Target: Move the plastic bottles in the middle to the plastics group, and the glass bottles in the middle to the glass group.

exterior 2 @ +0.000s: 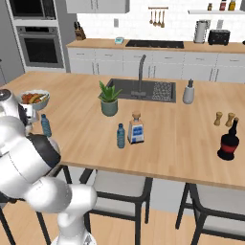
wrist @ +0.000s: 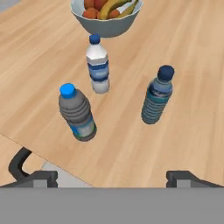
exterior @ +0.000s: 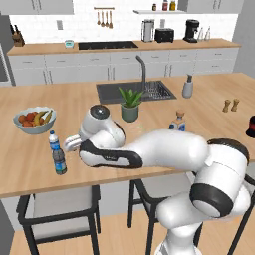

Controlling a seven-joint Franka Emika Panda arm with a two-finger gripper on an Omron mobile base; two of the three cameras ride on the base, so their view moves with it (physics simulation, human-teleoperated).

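Note:
In the hand view three blue-capped plastic bottles stand together on the wooden counter near its front edge. They are a dark grey one (wrist: 78,113), a clear blue-labelled one (wrist: 98,65) and a blue-tinted one (wrist: 157,95). My gripper (wrist: 113,177) hovers above and in front of them, open, with nothing between its fingertips (wrist: 39,178). From the left base the hand (exterior: 72,143) sits just right of this plastics group (exterior: 56,152). Another light blue plastic bottle (exterior 2: 121,136) stands mid-counter beside a corked glass bottle (exterior 2: 136,128), seen in the right base view.
A fruit bowl (wrist: 107,19) sits just behind the group (exterior: 35,119). A potted plant (exterior 2: 109,99), the sink (exterior 2: 143,90) and a soap dispenser (exterior 2: 188,92) lie further back. Wooden shakers (exterior 2: 224,118) and a dark bottle (exterior 2: 228,141) stand at the right. Stools stand under the counter edge.

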